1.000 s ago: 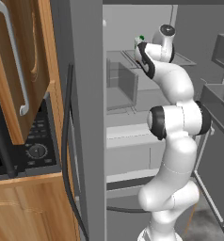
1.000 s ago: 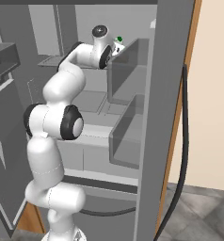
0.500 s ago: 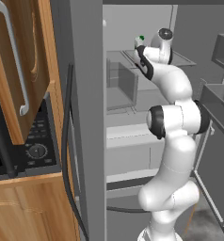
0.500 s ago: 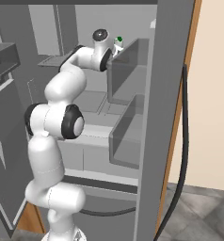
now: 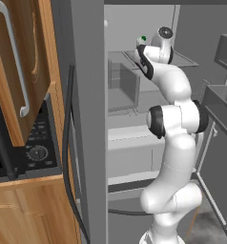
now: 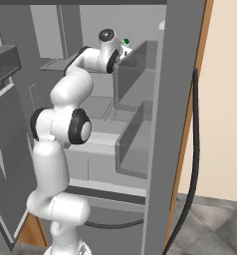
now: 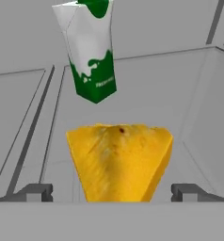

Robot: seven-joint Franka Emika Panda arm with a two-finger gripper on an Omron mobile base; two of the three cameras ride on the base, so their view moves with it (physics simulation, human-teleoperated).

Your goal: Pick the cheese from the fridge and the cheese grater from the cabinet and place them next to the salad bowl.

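Note:
The cheese, a yellow-orange wedge, lies on a pale shelf inside the fridge, close in front of the hand camera. My gripper is open, and the wedge sits between its two dark fingertips, not clamped. My arm reaches up onto the fridge's top shelf. The brown cabinet hangs at the left with its carved door swung out. The cheese grater and the salad bowl are out of view.
A green-and-white carton stands right behind the cheese, and its green top peeks past the hand. Grey bins line the open fridge door on the right. A black microwave sits under the cabinet.
The hand has stretched slightly further in over the top shelf. The jaws stay open.

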